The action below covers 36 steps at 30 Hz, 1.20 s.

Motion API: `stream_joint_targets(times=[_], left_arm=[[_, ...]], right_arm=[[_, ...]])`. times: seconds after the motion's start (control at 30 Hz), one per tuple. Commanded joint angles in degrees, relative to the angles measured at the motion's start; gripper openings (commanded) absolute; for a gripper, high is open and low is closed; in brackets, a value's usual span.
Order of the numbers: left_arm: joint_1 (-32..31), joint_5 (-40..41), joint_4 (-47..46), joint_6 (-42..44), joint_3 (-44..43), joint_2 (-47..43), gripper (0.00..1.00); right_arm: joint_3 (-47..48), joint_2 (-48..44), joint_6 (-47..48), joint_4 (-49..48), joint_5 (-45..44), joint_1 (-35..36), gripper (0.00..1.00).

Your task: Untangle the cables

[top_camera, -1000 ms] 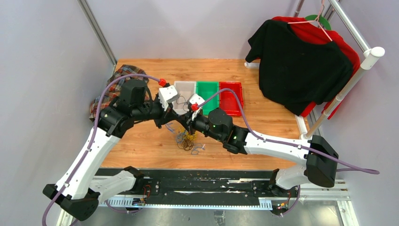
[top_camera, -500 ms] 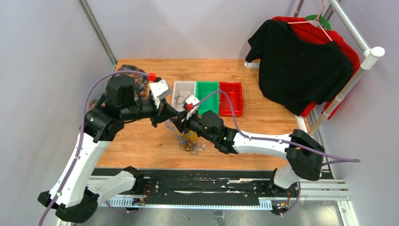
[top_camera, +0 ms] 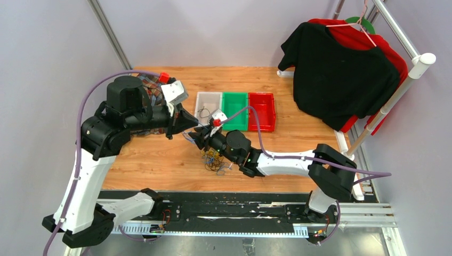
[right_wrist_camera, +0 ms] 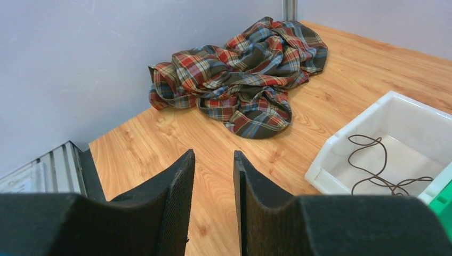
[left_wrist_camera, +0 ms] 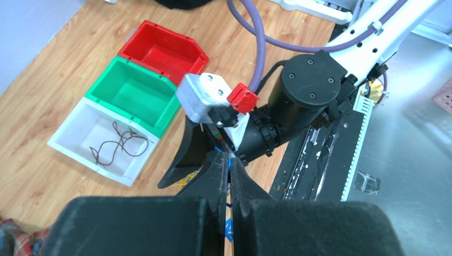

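step in hand, as i read it: drawing one strand out of the knot. the left claw (left_wrist_camera: pixel 229 158) is pressed together and looks to be pinching a blue cable (left_wrist_camera: pixel 228 228); a sliver of blue shows between its fingers. in the top view the right claw (right_wrist_camera: pixel 213 156) sits just beside it, at its 4 o'clock, fingers apart with nothing between them. the pile (top_camera: pixel 214 159) of yellow, blue and dark cables lies on the table (top_camera: pixel 298 154) at 6 o'clock from the white bin (top_camera: pixel 199 99), near both claws at their 5 o'clock. one brown cable (top_camera: pixel 202 113) lies alone in that bin. next move, i judge: the right claw needs to stay open and move away, while the left carries the blue cable to the white bin
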<state>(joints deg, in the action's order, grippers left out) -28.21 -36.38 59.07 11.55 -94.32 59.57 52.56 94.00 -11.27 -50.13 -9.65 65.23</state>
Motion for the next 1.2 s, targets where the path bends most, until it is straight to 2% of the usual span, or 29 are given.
stream_joint_targets(times=[0.0, 0.07, 0.23, 0.37, 0.53, 0.73, 0.93, 1.17], left_arm=[[-0.2, -1.6, -4.9, 1.3, -9.7, -0.6, 0.01], [-0.2, 0.2, -4.9, 3.0, -11.6, -0.1, 0.00], [-0.2, 10.0, -5.8, 6.3, -11.7, 0.5, 0.00], [-0.2, 17.1, -15.9, 4.6, -5.2, -2.6, 0.00], [-0.2, 17.8, -18.6, 3.3, -2.6, -0.8, 0.00], [-0.2, 15.1, -20.5, 0.1, 2.3, 4.0, 0.00], [-0.4, 12.8, -23.8, -2.3, 4.0, 11.6, 0.00], [-1.6, 14.1, -27.7, -1.3, 0.8, 24.9, 0.00]], right_arm=[[-5.8, 3.0, -4.7, 1.9, -3.6, -1.0, 0.32], [-8.0, 2.5, -6.6, -0.1, -3.2, -1.5, 0.36], [-17.6, -4.9, -12.9, -8.2, 1.9, -5.1, 0.60], [-21.9, -12.4, -12.1, -4.1, 0.7, -6.7, 0.66], [-24.3, -18.2, -10.6, -0.2, -1.8, -8.4, 0.68], [-23.6, -26.9, -8.5, 8.2, -12.9, -12.2, 0.68], [-21.4, -34.0, -2.7, 18.8, -24.9, -15.6, 0.69], [-24.4, -40.6, -1.1, 20.7, -27.3, -20.2, 0.72]])
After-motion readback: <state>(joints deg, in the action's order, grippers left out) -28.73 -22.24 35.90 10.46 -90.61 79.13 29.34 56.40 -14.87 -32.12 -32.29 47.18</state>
